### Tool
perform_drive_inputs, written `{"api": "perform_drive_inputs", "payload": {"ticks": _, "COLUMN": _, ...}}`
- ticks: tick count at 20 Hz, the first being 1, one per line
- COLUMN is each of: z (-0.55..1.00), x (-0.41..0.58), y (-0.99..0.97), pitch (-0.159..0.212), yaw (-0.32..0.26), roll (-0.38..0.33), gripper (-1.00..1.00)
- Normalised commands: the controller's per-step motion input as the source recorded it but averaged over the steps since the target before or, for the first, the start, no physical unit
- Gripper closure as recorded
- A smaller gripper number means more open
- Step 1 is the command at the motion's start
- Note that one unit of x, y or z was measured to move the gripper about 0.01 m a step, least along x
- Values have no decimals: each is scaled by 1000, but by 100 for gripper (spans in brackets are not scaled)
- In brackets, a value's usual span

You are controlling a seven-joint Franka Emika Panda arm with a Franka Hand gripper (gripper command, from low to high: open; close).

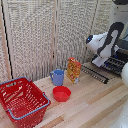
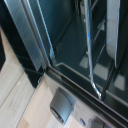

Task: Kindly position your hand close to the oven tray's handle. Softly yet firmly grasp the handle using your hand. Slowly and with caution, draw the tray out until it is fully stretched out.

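Your wooden table (image 1: 95,102) is pale, planked and matt, backed by a woven cream screen (image 1: 50,30) of fine lattice panels; on the exterior view's left sits a red plastic basket (image 1: 22,100) with a blue rim handle, open-meshed and boxy. Near the middle you have a blue mug (image 1: 58,77), smooth and cylindrical, a shallow round red bowl (image 1: 62,93) just in front of it, and an upright orange carton (image 1: 74,69) with printed faces beside the mug.

At the exterior view's right edge the oven (image 1: 120,62) shows as a dark boxy form, partly cropped; the oven tray (image 1: 96,73), a flat rack of thin parallel silvery bars, juts out from it low over the table toward the carton.

Your arm (image 1: 107,42) is bulky, glossy white with black joints, bent down over the oven's front; the hand (image 1: 100,62) seems to be tucked low by the tray's inner end, though it is small and blurred there, so you cannot tell whether its fingers are parted or closed on anything.

The wrist view gives you dark glass (image 2: 75,35), reflective and smooth, framed by brushed silvery trim (image 2: 35,45), with slim chrome rods (image 2: 92,55) running across and a rounded grey knob showing against the pale wood.
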Motion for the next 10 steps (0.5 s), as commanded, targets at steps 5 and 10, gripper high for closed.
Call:
{"api": "perform_drive_inputs", "payload": {"ticks": 5, "z": 0, "x": 65, "y": -396, "pitch": 0, "yaw": 5, "roll": -80, "gripper": -100}}
{"api": "perform_drive_inputs", "payload": {"ticks": 10, "z": 0, "x": 0, "y": -96, "pitch": 0, "yaw": 0, "roll": 0, "gripper": 100}}
